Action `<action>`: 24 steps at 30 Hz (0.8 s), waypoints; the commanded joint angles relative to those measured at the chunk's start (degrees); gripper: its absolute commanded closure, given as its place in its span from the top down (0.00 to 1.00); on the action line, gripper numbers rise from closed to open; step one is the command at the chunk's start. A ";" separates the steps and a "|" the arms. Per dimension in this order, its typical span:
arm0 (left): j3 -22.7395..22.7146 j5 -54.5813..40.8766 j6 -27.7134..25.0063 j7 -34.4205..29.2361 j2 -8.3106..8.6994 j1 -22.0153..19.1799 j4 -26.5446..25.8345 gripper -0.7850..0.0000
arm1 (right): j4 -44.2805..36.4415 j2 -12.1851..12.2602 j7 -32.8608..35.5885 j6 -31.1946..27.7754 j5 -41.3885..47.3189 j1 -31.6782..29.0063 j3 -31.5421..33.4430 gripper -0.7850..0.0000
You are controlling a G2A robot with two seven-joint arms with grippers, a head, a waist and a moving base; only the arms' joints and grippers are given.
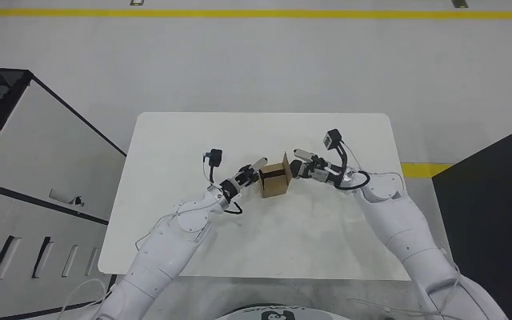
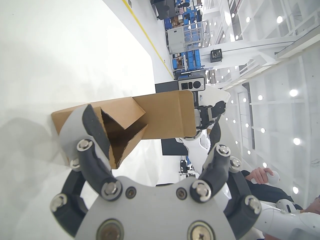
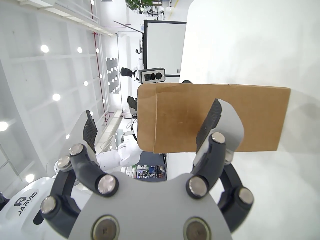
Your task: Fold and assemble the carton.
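A small brown carton (image 1: 274, 179) stands on the white table (image 1: 200, 144) between my two grippers. In the left wrist view the carton (image 2: 162, 116) shows an open end with inner flaps folded inward and one long flap sticking out. My left gripper (image 2: 155, 131) is open at that end, with one finger pad (image 2: 93, 126) against a flap edge and the other finger in free air. From the top it is the left gripper (image 1: 254, 170). My right gripper (image 3: 151, 126) is open at the opposite side (image 1: 295, 163), one finger (image 3: 212, 123) over the carton's plain panel (image 3: 180, 111).
The carton sits near the table's middle, with bare tabletop all round it. A cabinet (image 1: 32, 152) stands off the table's left edge and a dark unit (image 1: 480, 184) off its right. The floor carries a yellow line (image 1: 320, 14).
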 commanded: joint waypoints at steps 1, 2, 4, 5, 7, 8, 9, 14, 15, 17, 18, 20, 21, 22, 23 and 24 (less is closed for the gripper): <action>-1.13 0.33 0.35 -0.56 0.31 0.77 -0.57 0.90 | -0.70 0.25 -0.09 0.08 -0.28 -0.37 0.82 1.00; -1.85 0.45 0.53 -0.85 0.51 1.29 -1.08 0.54 | -1.23 0.41 -0.08 0.12 -0.46 -0.63 1.34 1.00; -3.23 0.39 0.90 -2.24 0.92 2.48 -2.24 0.00 | -2.29 0.76 -0.04 0.36 -0.88 -1.23 2.41 1.00; -3.92 0.73 1.12 -3.26 1.16 2.98 -2.82 0.00 | -2.91 0.95 0.03 0.52 -1.10 -1.54 2.96 1.00; -3.92 0.73 1.12 -3.26 1.16 2.98 -2.82 0.00 | -3.87 1.18 0.25 0.51 -1.42 -2.00 3.66 1.00; -3.92 0.73 1.12 -3.26 1.16 2.98 -2.82 0.00 | -3.87 1.18 0.25 0.51 -1.42 -2.00 3.66 1.00; -3.92 0.73 1.12 -3.26 1.16 2.98 -2.82 0.00 | -3.87 1.18 0.25 0.51 -1.42 -2.00 3.66 1.00; -3.84 1.60 3.15 -3.00 1.17 3.15 -2.21 0.00 | -3.87 1.18 0.25 0.51 -1.42 -2.00 3.66 1.00; -3.70 1.94 4.76 -3.36 1.16 3.08 -2.01 0.00 | -3.87 1.18 0.25 0.51 -1.42 -2.00 3.66 1.00; -3.38 4.00 9.04 -3.92 1.20 2.62 -1.98 0.00 | -3.87 1.18 0.25 0.51 -1.42 -2.00 3.66 1.00; -3.20 4.26 11.00 -4.26 1.18 2.54 -2.24 0.00 | -3.87 1.18 0.25 0.51 -1.42 -2.00 3.66 1.00; -3.28 4.93 11.64 -3.93 1.18 2.35 -3.48 0.00 | -3.87 1.18 0.25 0.51 -1.42 -2.00 3.66 1.00; -3.28 4.93 11.64 -3.93 1.18 2.35 -3.48 0.00 | -3.87 1.18 0.25 0.51 -1.42 -2.00 3.66 1.00; -3.28 4.93 11.64 -3.93 1.18 2.35 -3.48 0.00 | -3.87 1.18 0.25 0.51 -1.42 -2.00 3.66 1.00; -3.28 4.93 11.64 -3.93 1.18 2.35 -3.48 0.00 | -3.87 1.18 0.25 0.51 -1.42 -2.00 3.66 1.00; -3.28 4.93 11.64 -3.93 1.18 2.35 -3.48 0.00 | -3.87 1.18 0.25 0.51 -1.42 -2.00 3.66 1.00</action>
